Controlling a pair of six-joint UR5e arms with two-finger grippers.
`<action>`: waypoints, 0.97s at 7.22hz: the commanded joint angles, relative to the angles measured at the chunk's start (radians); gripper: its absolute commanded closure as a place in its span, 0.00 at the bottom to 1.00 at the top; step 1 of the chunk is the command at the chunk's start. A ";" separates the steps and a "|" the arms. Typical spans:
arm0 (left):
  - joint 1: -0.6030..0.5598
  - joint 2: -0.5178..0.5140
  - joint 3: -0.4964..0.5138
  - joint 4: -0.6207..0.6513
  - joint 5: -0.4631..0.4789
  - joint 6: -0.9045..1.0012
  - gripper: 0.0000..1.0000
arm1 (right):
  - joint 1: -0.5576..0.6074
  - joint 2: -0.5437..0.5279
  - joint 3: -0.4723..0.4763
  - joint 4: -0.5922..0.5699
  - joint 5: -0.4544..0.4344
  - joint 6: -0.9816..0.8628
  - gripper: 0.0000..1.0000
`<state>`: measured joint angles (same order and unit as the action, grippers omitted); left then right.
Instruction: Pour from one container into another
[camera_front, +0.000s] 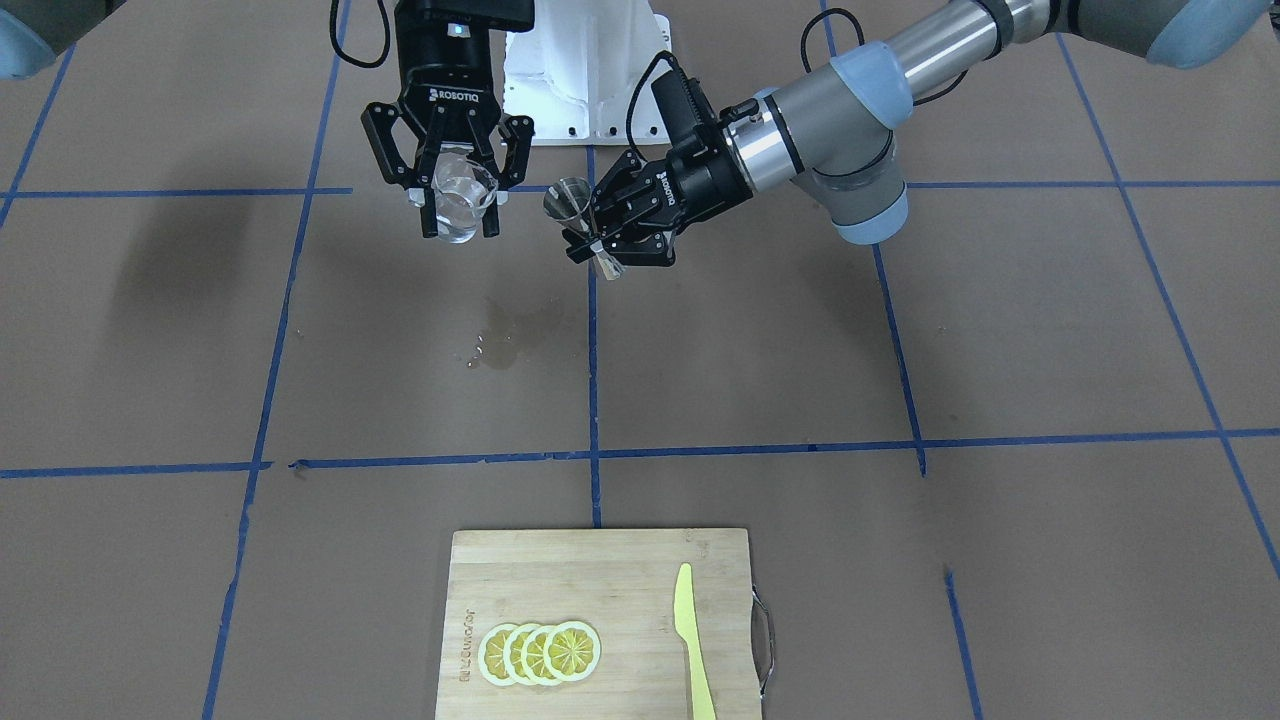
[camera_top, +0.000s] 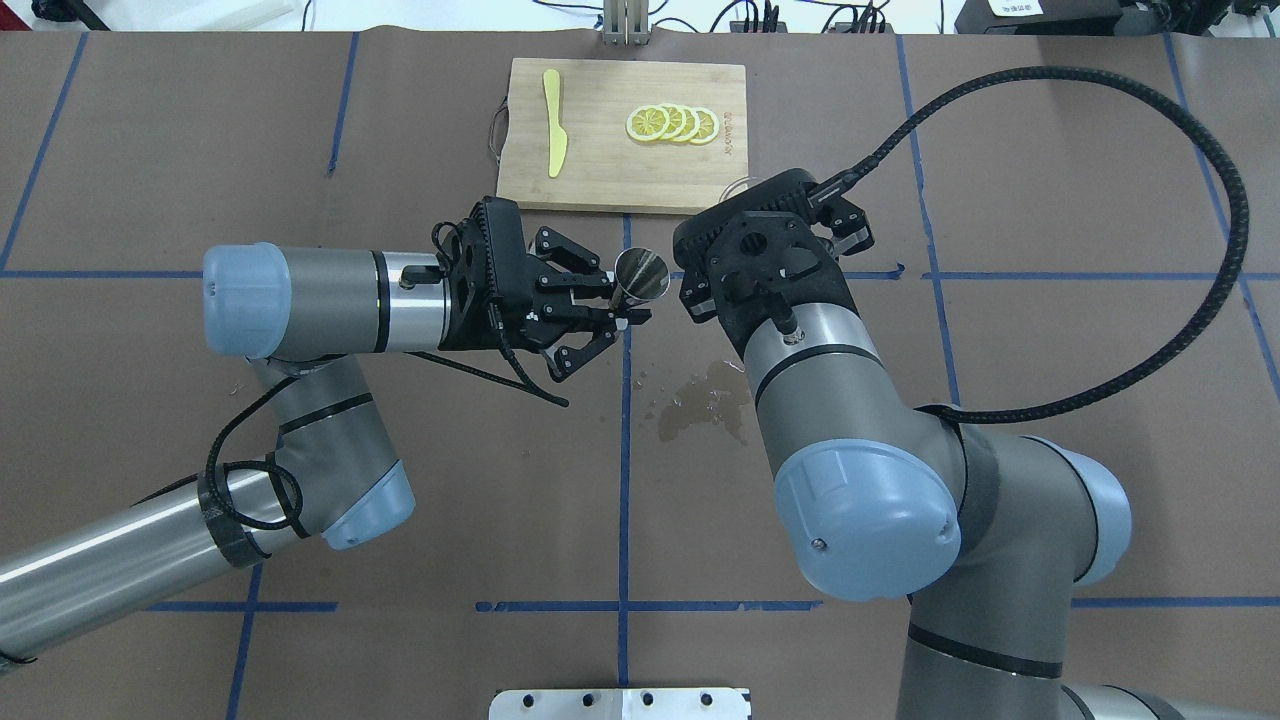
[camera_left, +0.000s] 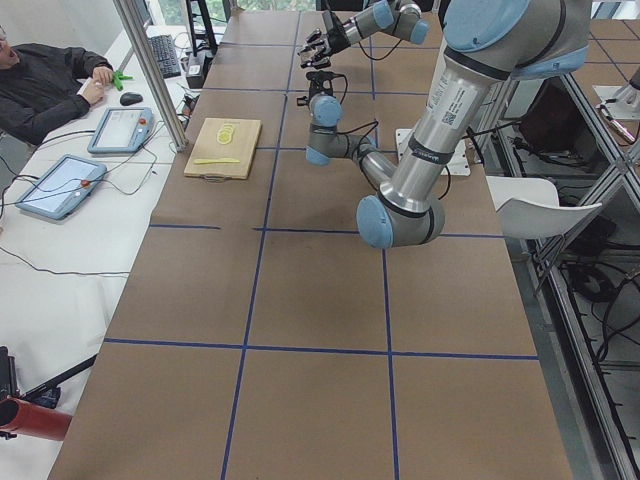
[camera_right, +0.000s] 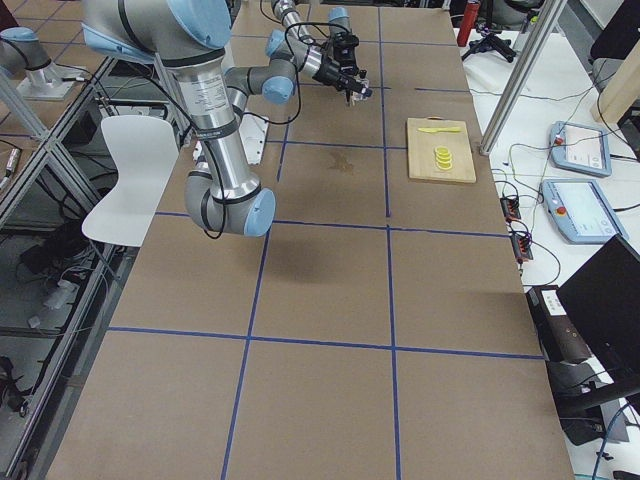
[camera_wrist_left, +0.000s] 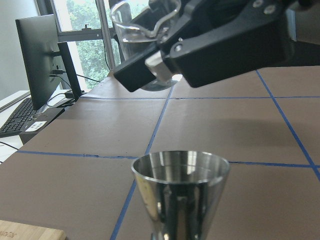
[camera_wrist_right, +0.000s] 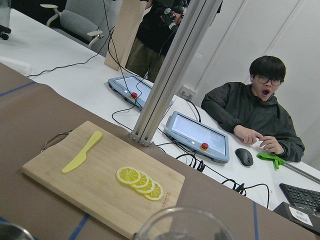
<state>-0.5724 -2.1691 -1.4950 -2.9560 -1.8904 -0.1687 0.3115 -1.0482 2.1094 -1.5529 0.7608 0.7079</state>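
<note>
Hanging above the brown paper-covered table (camera_front: 1050, 330), the polished steel double-cone jigger (camera_front: 570, 198) is clamped at its narrow waist by the left gripper (camera_front: 592, 240), whose fingers are closed narrow on it. The jigger is tilted, its open mouth leaning toward the clear glass cup (camera_front: 462, 200) at its 9 o'clock in the front-facing view. The two vessels are near each other but apart.

The glass cup is held clear of the table by the right gripper (camera_front: 457, 222), which points mostly sideways, tilted slightly down, with both fingers pressed against the cup wall. In the left wrist view the cup sits above and beyond the jigger rim, at 12 o'clock.

A wet patch (camera_front: 515, 332) marks the table at 6 o'clock of the gap between the vessels.

Further along 6 o'clock, well apart, lies a rectangular bamboo cutting board (camera_front: 600, 570) with a metal handle. It carries two items:
- a row of overlapping yellow lemon slices (camera_front: 540, 652)
- a pale yellow plastic knife (camera_front: 693, 640), at 3 o'clock of the slices
</note>
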 joint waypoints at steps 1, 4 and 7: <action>0.000 0.000 -0.001 0.000 0.001 0.000 1.00 | -0.011 0.031 -0.003 -0.058 0.005 -0.037 1.00; 0.000 0.000 -0.001 0.000 0.001 0.000 1.00 | -0.018 0.045 -0.002 -0.062 0.003 -0.068 1.00; 0.000 0.000 0.001 0.000 0.001 0.000 1.00 | -0.022 0.069 -0.002 -0.062 -0.003 -0.148 1.00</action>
<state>-0.5722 -2.1691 -1.4943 -2.9560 -1.8905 -0.1687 0.2919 -0.9881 2.1086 -1.6153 0.7598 0.5888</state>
